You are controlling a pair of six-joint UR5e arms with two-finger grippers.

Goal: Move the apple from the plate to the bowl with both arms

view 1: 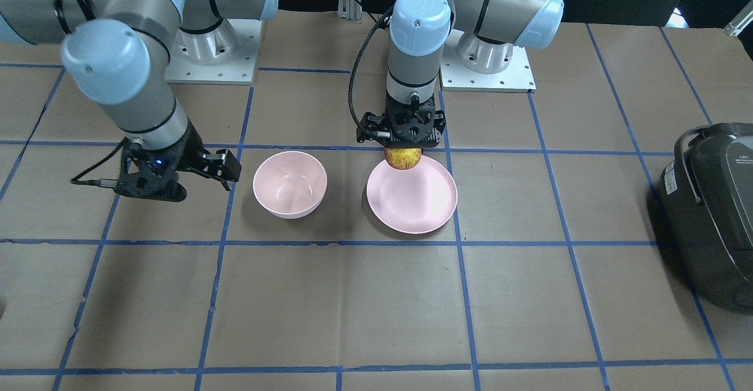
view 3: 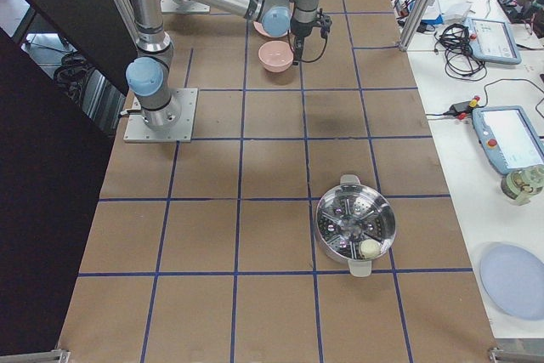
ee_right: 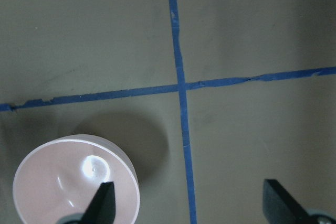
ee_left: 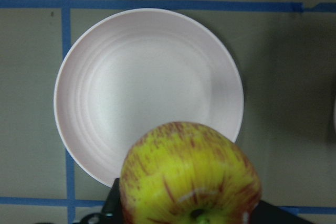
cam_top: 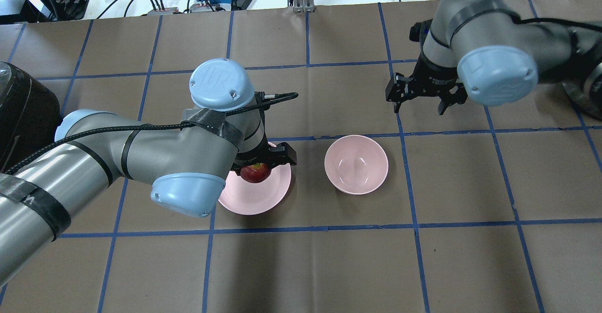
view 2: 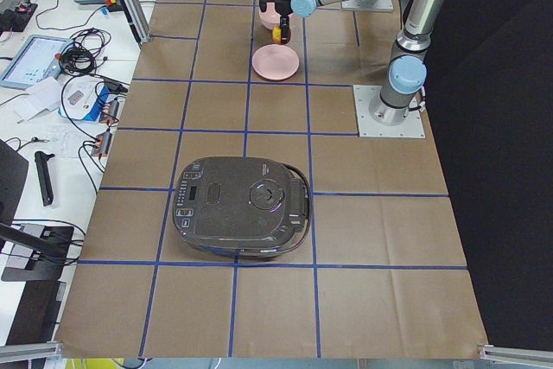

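My left gripper (view 1: 403, 151) is shut on the red-and-yellow apple (view 1: 403, 158) and holds it above the pale pink plate (view 1: 423, 203), over its rim nearest the robot. The apple (ee_left: 190, 177) fills the bottom of the left wrist view, with the bare plate (ee_left: 131, 87) below it. In the overhead view the apple (cam_top: 255, 172) hangs over the plate (cam_top: 256, 197). The deep pink bowl (view 1: 290, 183) stands empty beside the plate. My right gripper (view 1: 226, 178) is open and empty, off to the bowl's side. The right wrist view shows its fingertips (ee_right: 105, 203) and the bowl (ee_right: 73, 182) at lower left.
A dark rice cooker (view 1: 715, 203) stands at the table's end on my left. A steel pot (view 3: 355, 223) with a steamer insert stands far down the table on my right. Blue tape lines grid the brown table.
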